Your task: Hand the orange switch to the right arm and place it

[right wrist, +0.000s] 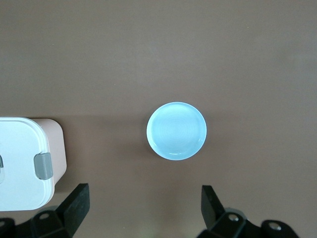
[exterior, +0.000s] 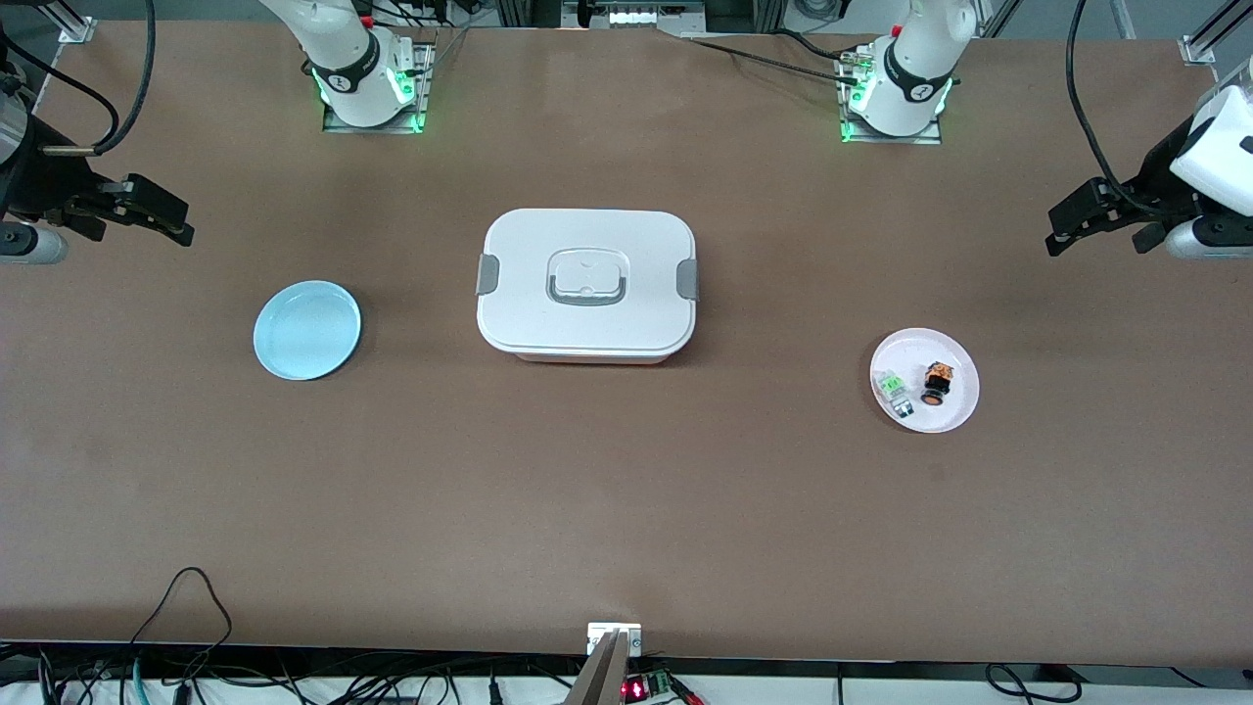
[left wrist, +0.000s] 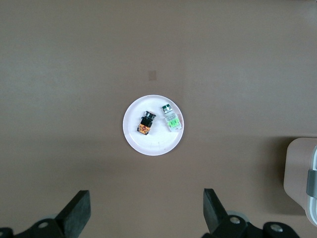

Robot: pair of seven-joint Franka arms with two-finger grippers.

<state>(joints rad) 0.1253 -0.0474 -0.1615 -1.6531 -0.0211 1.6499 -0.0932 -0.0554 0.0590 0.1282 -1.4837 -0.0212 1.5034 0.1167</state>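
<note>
The brown table [exterior: 626,509] is seen spread wide, and at its middle the white lidded box [exterior: 585,284] is planted, lid shut, grey clips at both ends. This box is taken as the landmark. Toward the right arm's end of the table from the box, well apart from it, the light blue plate [exterior: 306,329] is laid flat, nothing on it. Toward the left arm's end from the box, also well apart and a little nearer to the front camera, the white plate [exterior: 954,411] is found, and two small parts are carried on it.

The left gripper [exterior: 1077,220] is held in the air over the table edge at the left arm's end, well away from the box; in its wrist view its fingers [left wrist: 77,210] are seen spread wide with nothing between them. The right gripper [exterior: 162,211] is held up over the other end of the table, fingers [right wrist: 74,206] likewise spread apart and gripping nothing.

On the white plate the orange switch [exterior: 937,383] is lying on its side, untouched by either gripper. Just beside it, on the side toward the box, the clear-grey part with a green label [exterior: 894,391] is lying.
</note>
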